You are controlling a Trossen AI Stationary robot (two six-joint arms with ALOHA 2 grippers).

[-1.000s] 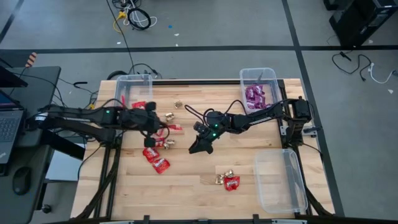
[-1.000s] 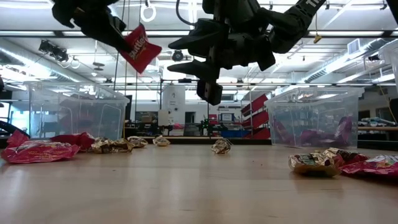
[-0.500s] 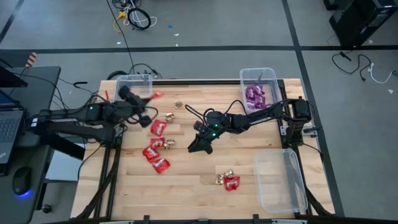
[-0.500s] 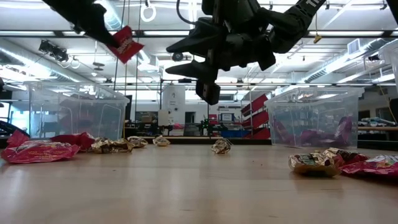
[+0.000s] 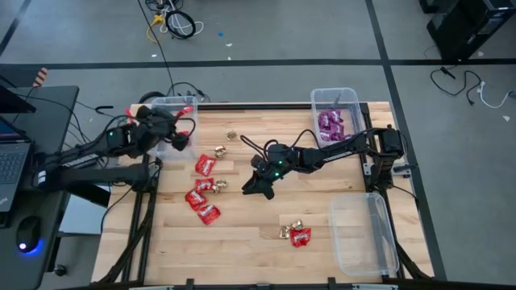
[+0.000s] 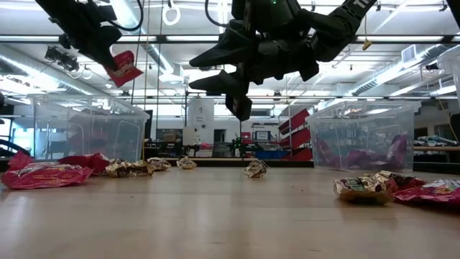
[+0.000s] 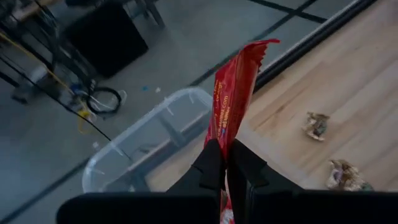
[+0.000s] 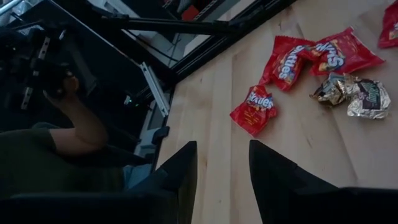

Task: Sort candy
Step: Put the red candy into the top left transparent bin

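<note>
Red packet (image 5: 187, 112), pinched in left claw (image 5: 179, 119), has swung from mid-desk up over the clear far-left bin (image 5: 165, 105), so drop looks next; right claw (image 5: 260, 188) waits spread above desk (image 5: 242, 234).

Grey floor (image 5: 306, 32) with dark seams and loose cables (image 5: 173, 20), a laptop (image 5: 10, 157) aside, strip lights (image 6: 402, 68) overhead.

Dark jointed arms, apparently green-lit; black fingers (image 8: 273, 171).

red packet (image 7: 231, 99) upright, airborne | red packets (image 5: 203, 190), gold pieces (image 5: 288, 228) on table
</note>
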